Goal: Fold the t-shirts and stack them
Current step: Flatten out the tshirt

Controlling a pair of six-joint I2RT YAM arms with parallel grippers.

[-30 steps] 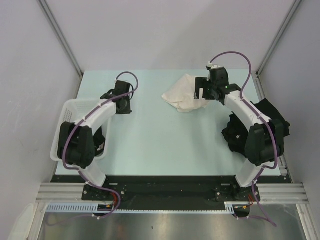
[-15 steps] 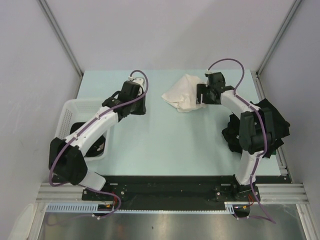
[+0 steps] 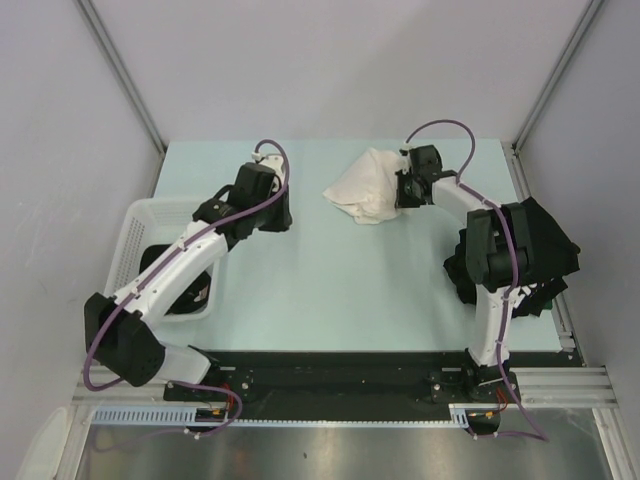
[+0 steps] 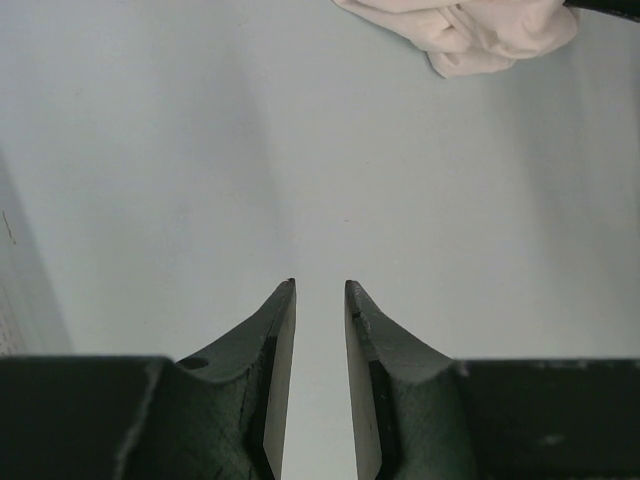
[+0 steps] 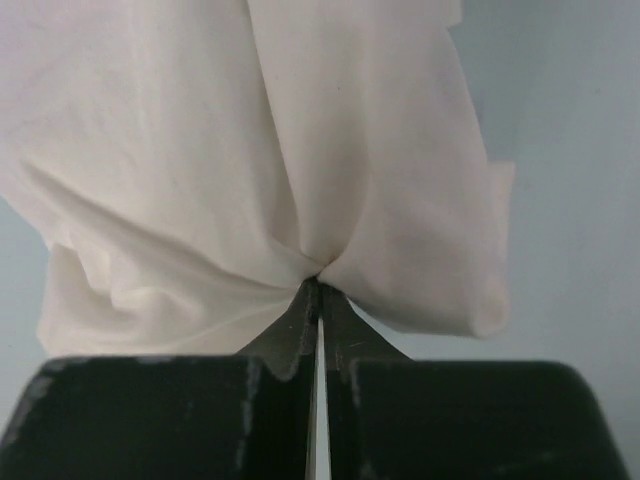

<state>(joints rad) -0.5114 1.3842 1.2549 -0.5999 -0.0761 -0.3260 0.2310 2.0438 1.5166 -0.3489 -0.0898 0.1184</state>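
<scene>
Pinching the cream-white t-shirt [image 5: 250, 150], the right tool [image 5: 318, 300] is clamped; the left tool [image 4: 320, 300] stands slightly parted, empty.

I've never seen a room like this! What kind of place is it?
Probably a robot lab's test booth: a left arm and right arm bolted to a metal rail, a pale green table boxed in by plain grey panels, and a cream t-shirt to practise on.
</scene>
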